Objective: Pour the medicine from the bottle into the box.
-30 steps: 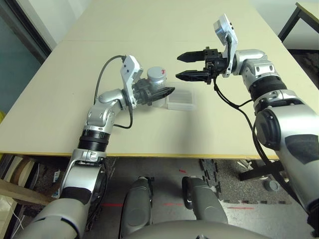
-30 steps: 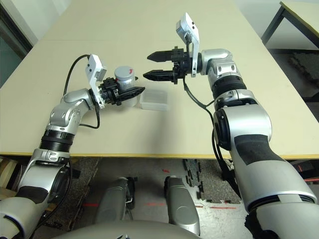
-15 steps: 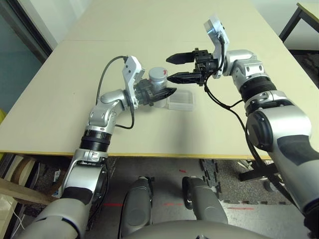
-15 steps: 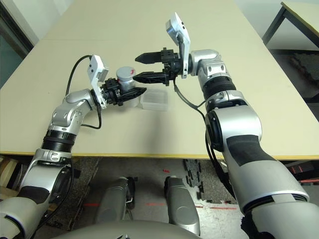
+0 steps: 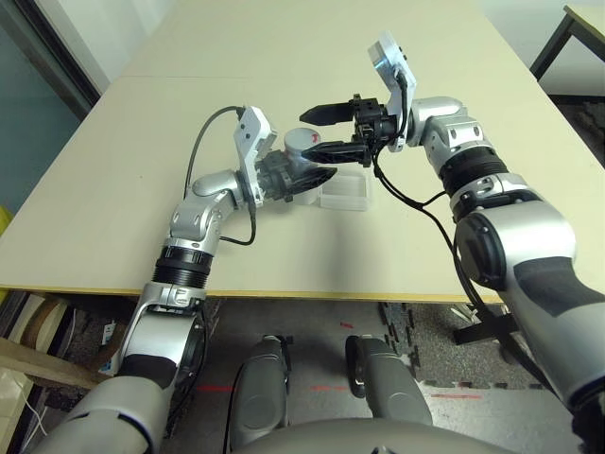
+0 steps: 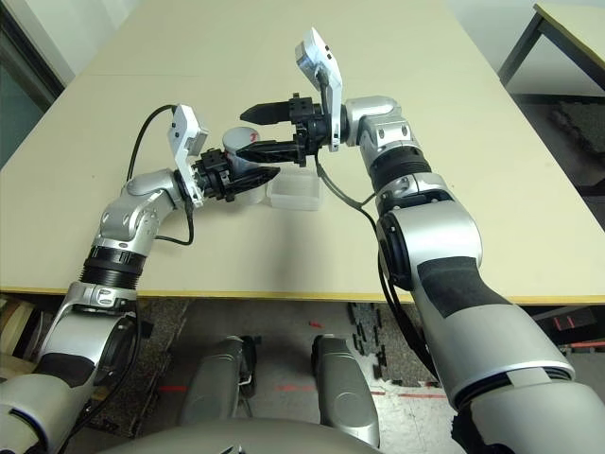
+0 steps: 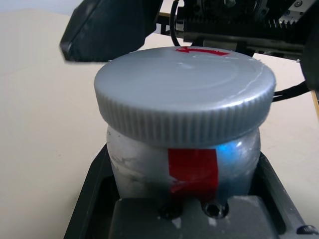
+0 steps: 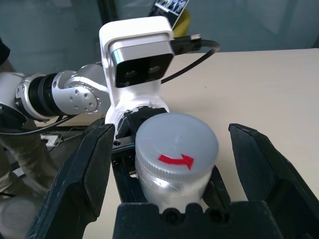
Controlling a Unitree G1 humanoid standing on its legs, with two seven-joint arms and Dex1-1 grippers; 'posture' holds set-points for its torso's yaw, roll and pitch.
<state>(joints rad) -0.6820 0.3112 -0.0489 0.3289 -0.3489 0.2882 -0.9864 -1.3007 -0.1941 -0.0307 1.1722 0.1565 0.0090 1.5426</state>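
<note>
while left jaws grip the bottle, right jaws gape around its cap.

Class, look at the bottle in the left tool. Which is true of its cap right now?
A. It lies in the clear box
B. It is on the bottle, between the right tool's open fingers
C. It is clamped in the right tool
B: the cap sits on the bottle held by the left tool, with the right tool open around it, gaps on both sides.

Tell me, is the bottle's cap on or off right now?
On. The grey cap sits atop the bottle, which the left pincer holds upright.
</note>
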